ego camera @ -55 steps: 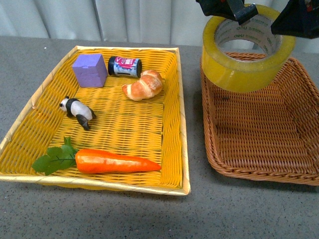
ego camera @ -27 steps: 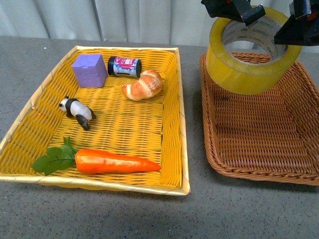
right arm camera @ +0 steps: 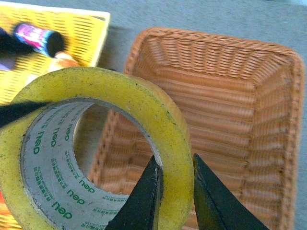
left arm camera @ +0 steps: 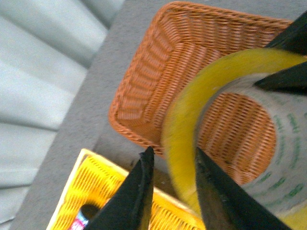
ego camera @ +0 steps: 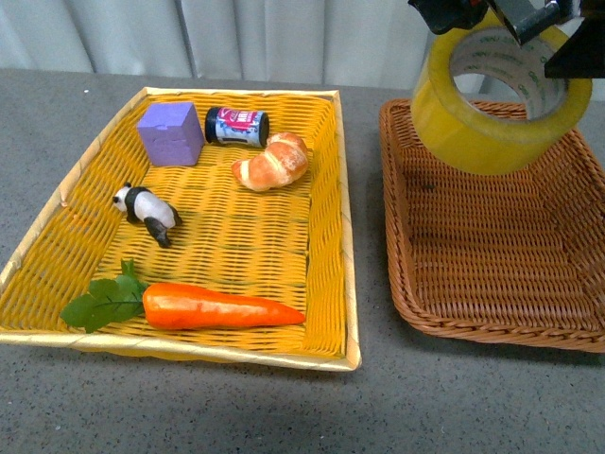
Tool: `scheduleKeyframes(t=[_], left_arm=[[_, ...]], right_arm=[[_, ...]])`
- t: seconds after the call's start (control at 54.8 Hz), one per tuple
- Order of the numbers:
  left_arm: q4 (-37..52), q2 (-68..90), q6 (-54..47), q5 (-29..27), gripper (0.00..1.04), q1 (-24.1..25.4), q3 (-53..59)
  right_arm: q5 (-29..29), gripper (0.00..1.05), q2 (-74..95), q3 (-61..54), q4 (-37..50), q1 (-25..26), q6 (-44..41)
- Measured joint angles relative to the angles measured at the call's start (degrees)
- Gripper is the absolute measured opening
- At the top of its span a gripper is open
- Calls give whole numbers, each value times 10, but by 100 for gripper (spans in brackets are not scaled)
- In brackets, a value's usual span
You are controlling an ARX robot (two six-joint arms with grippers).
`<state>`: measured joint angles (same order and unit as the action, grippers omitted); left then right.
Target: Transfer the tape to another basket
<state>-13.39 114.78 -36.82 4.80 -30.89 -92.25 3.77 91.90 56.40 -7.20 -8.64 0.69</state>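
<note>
Yellowish tape point(ego camera: 477, 132) hangs tilted above the far end of the wicker basket point(ego camera: 492, 329). Its wall is pinched by the right claw while the left claw point(left arm camera: 173, 154) lets go (on opposite sides).

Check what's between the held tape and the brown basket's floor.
Nothing. The tape hangs over the basket, whose floor is bare in front and right wrist views.
</note>
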Motion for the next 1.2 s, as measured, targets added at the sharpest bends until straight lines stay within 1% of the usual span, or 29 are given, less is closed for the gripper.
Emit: scheduleKeyframes(t=[0.018,0.091,0.182,0.219,0.237,0.292,0.31,0.328,0.383,0.401,0.511,0.638,0.748,0.875,0.93,0.967,1.003,1.021,1.076,1.112,1.185,1.204], left_arm=[[3,-2,3,-1,32,0,2],[35,-19,56,12,44,12,21],[86,-41,143,3,59,36,55],[112,-51,182,-8,66,52,75],[119,-54,199,-13,68,56,81],[162,-65,265,-52,79,77,120],[186,-70,297,-80,84,88,141],[193,-71,307,-89,86,92,148],[234,-80,364,-146,96,111,191],[254,-84,395,-174,100,120,211],[317,-100,444,-260,98,137,278],[374,-127,482,-313,98,140,349],[392,-146,504,-334,98,140,391],[392,-153,511,-346,98,140,404],[391,-156,513,-354,98,139,406],[388,-160,517,-365,98,138,407],[389,-163,519,-376,98,136,409],[391,-165,520,-377,98,136,410],[412,-173,527,-388,98,133,421],[429,-179,527,-409,98,128,428],[461,-196,529,-451,98,115,447],[463,-197,529,-456,98,114,449]], right_arm=[[-4,14,1,0,0,0,-4],[-7,14,14,-1,0,12,-23],[-7,14,35,-2,9,28,-33],[-7,14,43,-5,14,34,-36],[-7,14,49,-6,18,38,-37],[-7,14,67,-13,30,48,-39],[-7,14,73,-15,34,52,-40],[-6,14,80,-17,39,54,-41],[-2,13,98,-24,56,62,-44],[1,13,105,-26,63,64,-44],[8,13,139,-42,109,74,-46],[10,13,173,-49,137,77,-42],[18,13,197,-49,145,77,-22],[22,13,202,-44,145,78,-8],[33,13,202,-44,146,79,4],[39,17,202,-44,147,79,9],[42,25,202,-44,150,79,19],[42,27,202,-44,151,80,21],[38,36,197,-49,168,79,23],[35,41,191,-55,183,79,23],[13,60,155,-86,226,80,16],[9,62,151,-89,228,80,16]])
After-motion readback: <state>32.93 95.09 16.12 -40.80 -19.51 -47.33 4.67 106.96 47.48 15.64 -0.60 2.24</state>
